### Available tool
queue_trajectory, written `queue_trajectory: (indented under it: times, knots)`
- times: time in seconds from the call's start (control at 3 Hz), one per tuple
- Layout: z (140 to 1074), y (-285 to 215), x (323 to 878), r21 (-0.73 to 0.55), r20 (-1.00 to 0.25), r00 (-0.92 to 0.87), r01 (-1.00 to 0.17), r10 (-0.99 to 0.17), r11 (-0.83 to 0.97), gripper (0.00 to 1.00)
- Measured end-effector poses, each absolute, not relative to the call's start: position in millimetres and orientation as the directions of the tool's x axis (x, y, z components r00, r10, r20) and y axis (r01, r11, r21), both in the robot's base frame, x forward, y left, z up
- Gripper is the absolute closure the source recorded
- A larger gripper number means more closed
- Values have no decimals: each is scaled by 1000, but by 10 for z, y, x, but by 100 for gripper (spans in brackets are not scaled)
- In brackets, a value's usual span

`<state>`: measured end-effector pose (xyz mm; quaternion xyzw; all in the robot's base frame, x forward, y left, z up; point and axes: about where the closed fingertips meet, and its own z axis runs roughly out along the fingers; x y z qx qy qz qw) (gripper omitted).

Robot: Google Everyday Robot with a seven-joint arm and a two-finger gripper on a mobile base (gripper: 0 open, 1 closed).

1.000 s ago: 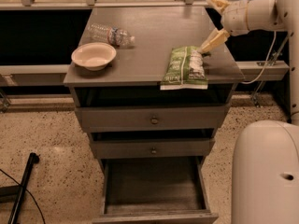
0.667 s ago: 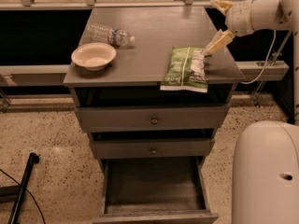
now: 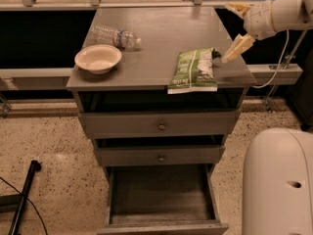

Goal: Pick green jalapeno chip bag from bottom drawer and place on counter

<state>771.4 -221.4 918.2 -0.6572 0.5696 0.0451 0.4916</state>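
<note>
The green jalapeno chip bag (image 3: 193, 71) lies flat on the counter (image 3: 161, 43) near its front right corner, its front end slightly over the edge. The gripper (image 3: 236, 29) is open and empty, just right of and above the bag's far end, with one finger pointing down toward the counter's right edge. The bottom drawer (image 3: 160, 196) is pulled out and its bare inside shows nothing in it.
A cream bowl (image 3: 98, 58) sits at the counter's front left. A clear water bottle (image 3: 113, 35) lies behind it. Two shut drawers with round knobs (image 3: 161, 126) are above the open one. The robot's white base (image 3: 279, 180) is at the lower right.
The gripper has drifted slightly to the right, away from the bag. The bag stays on the counter.
</note>
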Motion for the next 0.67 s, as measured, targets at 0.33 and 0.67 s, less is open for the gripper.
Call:
queue_trajectory:
  times: [0.33,0.67]
  knots:
    - [9180,-2290,7588,-604,-607,381,-792,-698,93,0]
    - [9177,-2284,7585,-603,-607,382,-793,-697,90,0]
